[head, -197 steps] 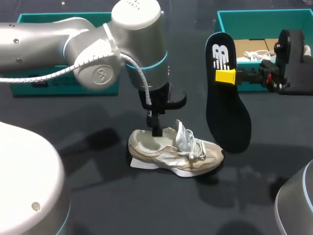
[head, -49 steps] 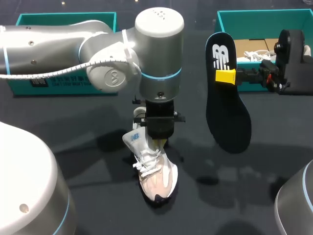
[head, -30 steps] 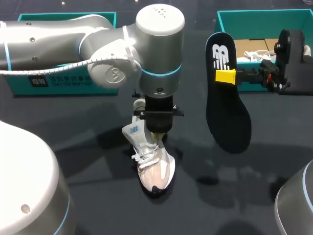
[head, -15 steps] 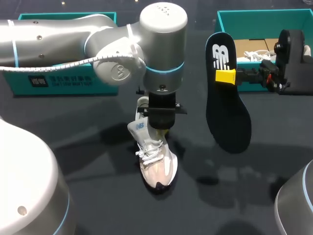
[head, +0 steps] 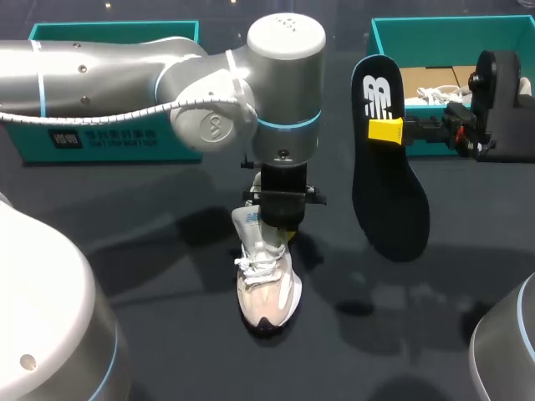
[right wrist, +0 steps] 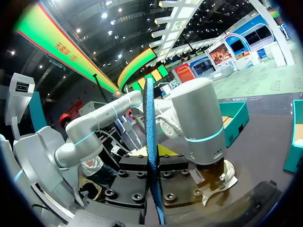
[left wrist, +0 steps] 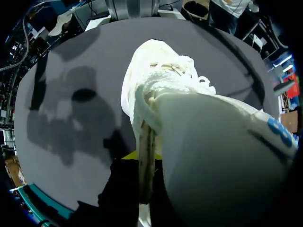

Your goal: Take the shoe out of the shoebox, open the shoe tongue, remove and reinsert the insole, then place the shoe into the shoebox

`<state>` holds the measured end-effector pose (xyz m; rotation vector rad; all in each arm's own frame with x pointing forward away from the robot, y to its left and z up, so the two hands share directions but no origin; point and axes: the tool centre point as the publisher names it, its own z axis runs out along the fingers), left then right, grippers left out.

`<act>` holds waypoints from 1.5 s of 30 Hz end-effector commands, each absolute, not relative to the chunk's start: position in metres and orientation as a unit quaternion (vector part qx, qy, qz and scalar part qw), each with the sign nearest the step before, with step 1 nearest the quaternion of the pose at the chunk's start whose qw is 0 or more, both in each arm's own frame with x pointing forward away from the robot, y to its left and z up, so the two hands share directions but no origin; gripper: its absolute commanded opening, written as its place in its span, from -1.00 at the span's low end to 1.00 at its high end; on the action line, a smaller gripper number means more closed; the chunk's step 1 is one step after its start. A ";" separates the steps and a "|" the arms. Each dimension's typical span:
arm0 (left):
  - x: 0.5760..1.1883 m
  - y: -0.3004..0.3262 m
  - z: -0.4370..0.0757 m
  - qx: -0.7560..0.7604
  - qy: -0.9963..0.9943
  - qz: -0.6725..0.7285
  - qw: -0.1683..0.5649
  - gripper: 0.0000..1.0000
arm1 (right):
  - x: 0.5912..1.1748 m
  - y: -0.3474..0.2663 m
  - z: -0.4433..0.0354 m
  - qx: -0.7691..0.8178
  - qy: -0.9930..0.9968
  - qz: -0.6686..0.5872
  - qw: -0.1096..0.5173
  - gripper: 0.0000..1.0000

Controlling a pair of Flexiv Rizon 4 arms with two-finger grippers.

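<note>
Beige mesh lace-up sneaker (head: 266, 288): heel end hidden under left arm (head: 284, 92) wrist. Teal cardboard shoebox (head: 435, 32), rt side: cut off at view edge, contents partly behind right gripper (head: 386, 131).

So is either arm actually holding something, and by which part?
Yes, both. The right arm pinches the black insole in its jaws at the side edge, nearer the heel end. The left arm holds the shoe by its opening, toe pointing down.
</note>
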<state>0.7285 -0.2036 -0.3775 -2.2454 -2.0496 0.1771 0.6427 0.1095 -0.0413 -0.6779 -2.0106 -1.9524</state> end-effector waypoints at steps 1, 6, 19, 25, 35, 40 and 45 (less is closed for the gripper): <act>0.725 -0.204 -0.383 -0.735 -0.674 0.060 0.049 -0.66 | 0.643 0.111 -0.042 -0.233 -0.692 -0.671 0.129 -1.00; 0.723 -0.204 -0.383 -0.725 -0.683 0.069 0.044 -0.18 | 0.643 0.111 -0.042 -0.233 -0.692 -0.671 0.129 -1.00; 0.737 -0.195 -0.353 -0.686 -0.717 0.123 -0.007 1.00 | 0.643 0.111 -0.042 -0.233 -0.692 -0.671 0.129 -1.00; 0.753 -0.187 -0.316 -0.666 -0.716 0.198 -0.073 1.00 | 0.643 0.111 -0.042 -0.233 -0.692 -0.671 0.129 -1.00; 0.763 -0.182 -0.263 -0.661 -0.656 0.308 -0.194 1.00 | 0.643 0.111 -0.042 -0.233 -0.692 -0.671 0.129 -1.00; 0.759 -0.178 -0.237 -0.652 -0.628 0.351 -0.240 1.00 | 0.643 0.111 -0.042 -0.233 -0.692 -0.671 0.129 -1.00; 0.758 -0.176 -0.230 -0.653 -0.620 0.359 -0.246 1.00 | 0.643 0.111 -0.042 -0.233 -0.692 -0.671 0.129 -1.00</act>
